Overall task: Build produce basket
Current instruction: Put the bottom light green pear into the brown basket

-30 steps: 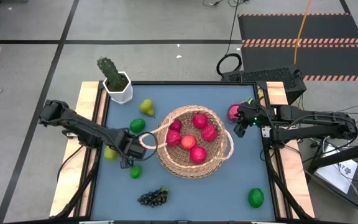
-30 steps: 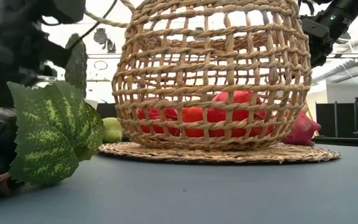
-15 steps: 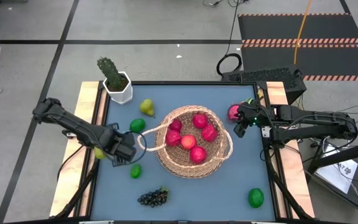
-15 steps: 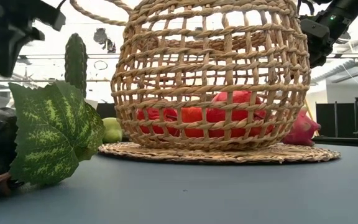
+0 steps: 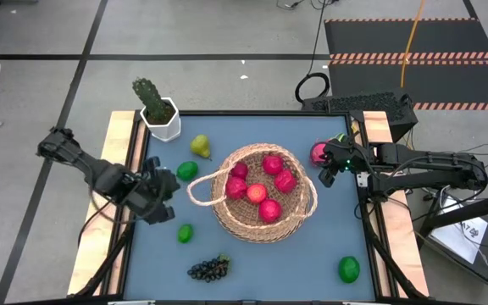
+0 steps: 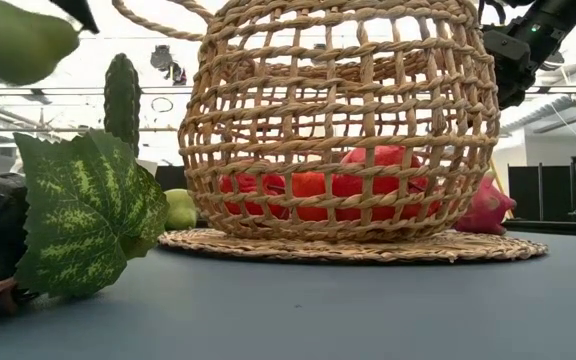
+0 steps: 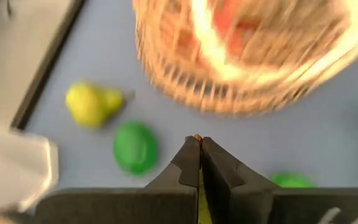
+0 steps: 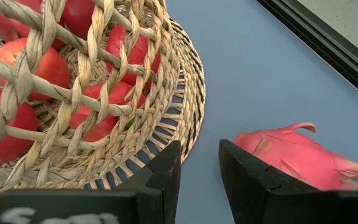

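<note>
The left hand point(image 7: 197, 140), pinched shut, held a yellow-green pear point(image 6: 13, 40) off the surface point(image 6: 368, 310), left of the basket point(image 6: 348, 120). It looked light, hard and smooth, likely to swing. The right hand point(image 8: 197, 149) hung part open and empty beside the dragon fruit point(image 8: 291, 158)

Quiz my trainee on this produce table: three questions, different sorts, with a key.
1. True or false: the dragon fruit lies inside the basket.
2. What stands at the far left corner of the table? A) potted cactus B) banana C) mug
3. Short answer: which tool hovers beside the dragon fruit, fingers apart and empty?

Key: 1 false, it lies on the table just outside the basket; 2 A; 3 the right tool.
</note>
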{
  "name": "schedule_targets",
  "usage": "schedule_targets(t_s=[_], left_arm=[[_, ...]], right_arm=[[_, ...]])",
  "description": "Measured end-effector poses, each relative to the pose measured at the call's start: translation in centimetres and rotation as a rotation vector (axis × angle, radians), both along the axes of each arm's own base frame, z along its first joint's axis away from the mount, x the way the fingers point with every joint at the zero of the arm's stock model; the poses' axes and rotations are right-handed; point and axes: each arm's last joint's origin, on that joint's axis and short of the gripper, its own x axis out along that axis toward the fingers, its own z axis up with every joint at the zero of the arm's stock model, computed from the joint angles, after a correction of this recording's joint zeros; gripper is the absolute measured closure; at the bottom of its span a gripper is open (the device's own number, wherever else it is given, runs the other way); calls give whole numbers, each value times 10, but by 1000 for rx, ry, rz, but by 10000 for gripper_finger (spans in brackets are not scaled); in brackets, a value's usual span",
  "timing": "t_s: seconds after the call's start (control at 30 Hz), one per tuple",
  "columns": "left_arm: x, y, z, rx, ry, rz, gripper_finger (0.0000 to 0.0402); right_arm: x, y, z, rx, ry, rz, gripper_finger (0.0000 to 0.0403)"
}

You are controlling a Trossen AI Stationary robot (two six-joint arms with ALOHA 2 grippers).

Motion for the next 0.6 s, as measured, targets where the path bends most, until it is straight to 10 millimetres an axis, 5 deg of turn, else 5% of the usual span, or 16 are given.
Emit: schedule_targets(t_s=[0.6], left_arm=[[-12, -30, 39, 335, -493, -126, 399]], right_arm=[[1, 0, 1, -2, -21, -2, 300]])
